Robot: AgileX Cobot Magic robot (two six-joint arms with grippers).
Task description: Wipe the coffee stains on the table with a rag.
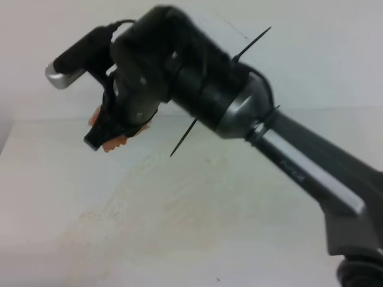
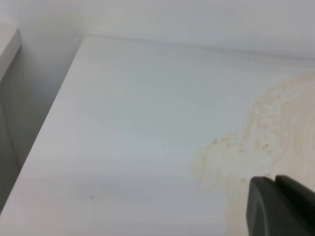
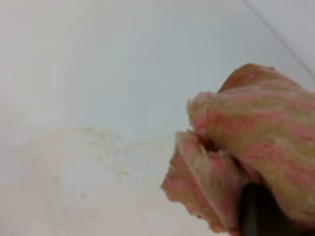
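The coffee stains (image 1: 161,197) spread as a faint tan smear over the middle of the white table (image 1: 42,173). My right arm reaches across from the right. Its gripper (image 1: 109,135) is shut on the rag (image 1: 115,142), a salmon-pink cloth bunched near the table's far left. In the right wrist view the rag (image 3: 246,132) fills the right side, stained tan in its folds, with the smear (image 3: 74,162) to its left. Whether the rag touches the table I cannot tell. In the left wrist view only a dark part of the left gripper (image 2: 278,206) shows, over the stain's edge (image 2: 261,132).
A white wall (image 1: 311,60) rises behind the table. The table's left edge (image 2: 49,123) drops to a grey gap beside a low white ledge (image 2: 7,46). The right arm's thick body (image 1: 239,101) slants over the right half of the table.
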